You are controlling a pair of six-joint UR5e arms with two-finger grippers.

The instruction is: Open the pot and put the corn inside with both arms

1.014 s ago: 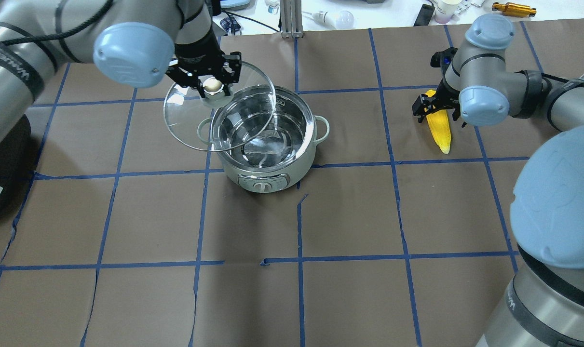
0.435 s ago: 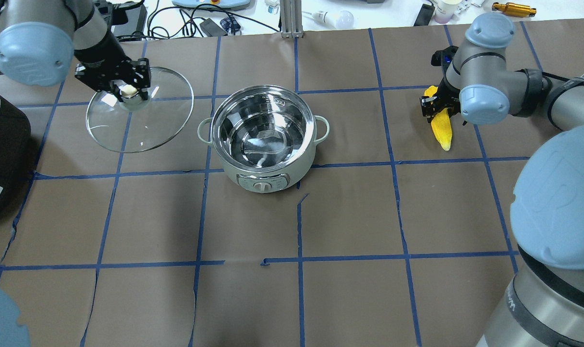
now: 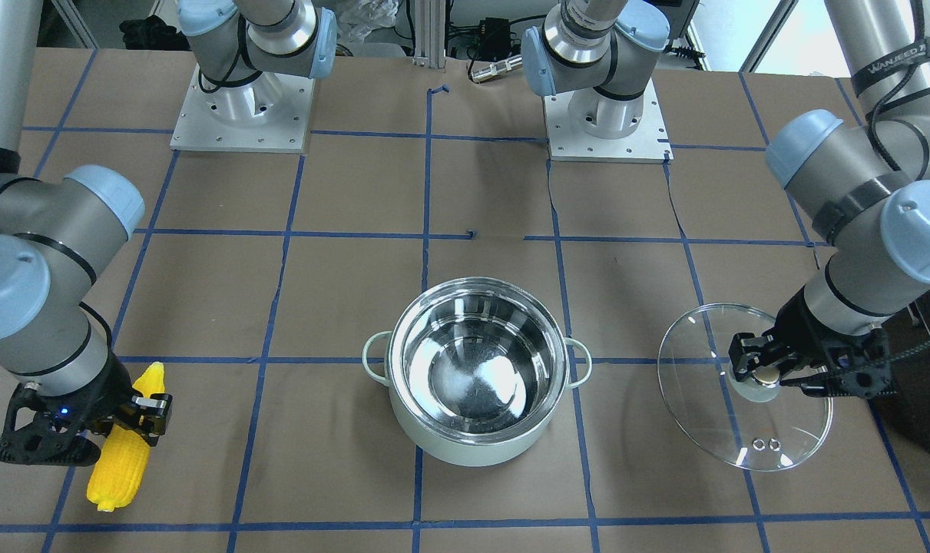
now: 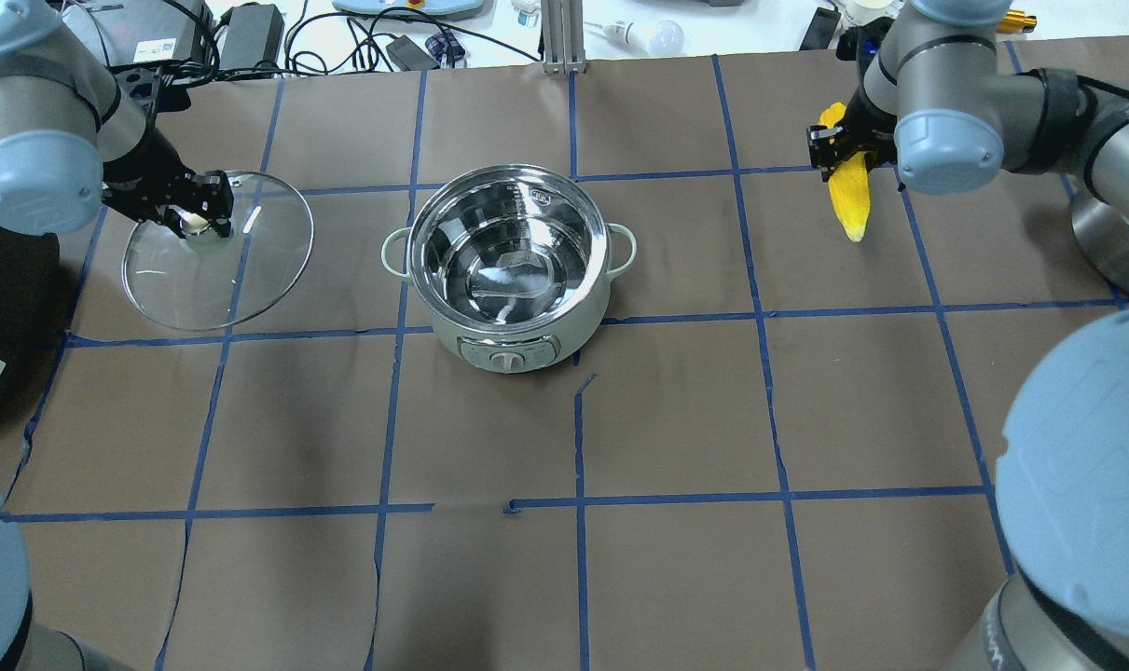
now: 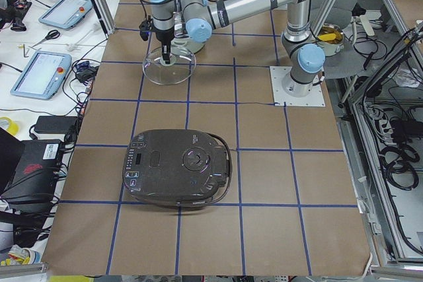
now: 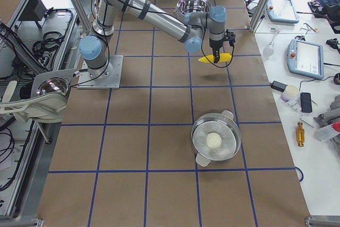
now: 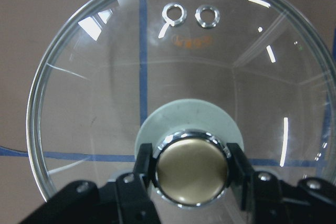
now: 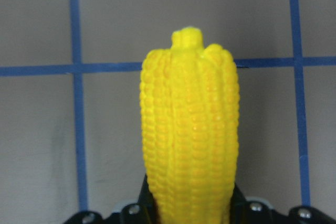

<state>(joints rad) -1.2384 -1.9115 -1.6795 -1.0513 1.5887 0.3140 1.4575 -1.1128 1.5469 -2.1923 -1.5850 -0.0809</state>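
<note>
The mint-green pot (image 4: 508, 343) stands uncovered mid-table, its steel inside empty; it also shows in the front view (image 3: 476, 449). My left gripper (image 4: 194, 220) is shut on the beige knob (image 7: 191, 169) of the glass lid (image 4: 238, 270) and holds the lid low, left of the pot and clear of it. My right gripper (image 4: 839, 149) is shut near the middle of the yellow corn (image 4: 849, 200), which it holds off the table, far right of the pot. The corn's thick, blunt end points away from the gripper in the right wrist view (image 8: 189, 129).
A large black appliance (image 5: 178, 166) lies at the table's left end, near the lid. A second steel pot (image 6: 215, 142) with a white ball inside sits at the right end. Cables, a bulb (image 4: 653, 35) and a metal post (image 4: 559, 37) line the far edge.
My left gripper carried the lid from over the pot's rim out to the left and lower. My right gripper rose with the corn, lifting it off the table and farther back.
</note>
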